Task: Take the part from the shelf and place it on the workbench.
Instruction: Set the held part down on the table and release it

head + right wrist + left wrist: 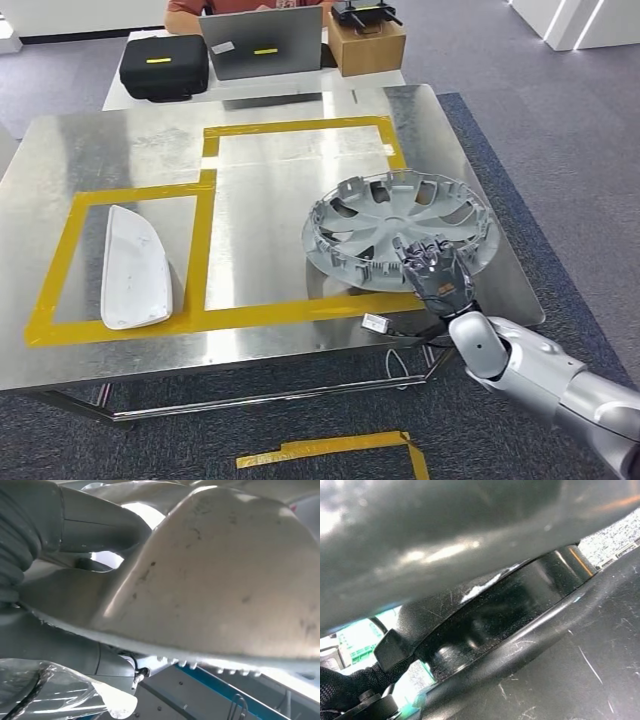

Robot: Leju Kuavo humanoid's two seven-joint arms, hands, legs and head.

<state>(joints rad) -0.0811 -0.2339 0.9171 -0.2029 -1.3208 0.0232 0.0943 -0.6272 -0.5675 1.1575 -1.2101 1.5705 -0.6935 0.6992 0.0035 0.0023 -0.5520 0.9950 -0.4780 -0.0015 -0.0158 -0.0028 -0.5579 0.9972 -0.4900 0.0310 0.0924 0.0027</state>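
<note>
A silver hubcap (398, 228) with its ribbed inner side up sits over the right part of the steel workbench (256, 215), overlapping the yellow tape outline (198, 250). My right hand (435, 273) grips its near rim from the front edge of the table. In the right wrist view the hubcap's smooth face (226, 580) is close up, with my thumb (98, 520) on one side and the fingers (56, 645) on the other. Whether the hubcap rests fully on the table is unclear. The left wrist view is blurred grey and dark; my left hand's state cannot be read.
A white curved part (134, 268) lies in the left taped box. Behind the workbench a small table holds a black case (164, 65), a laptop (260, 42) and a cardboard box (366, 42), with a person seated there. A small connector with cable (375, 322) lies at the front edge.
</note>
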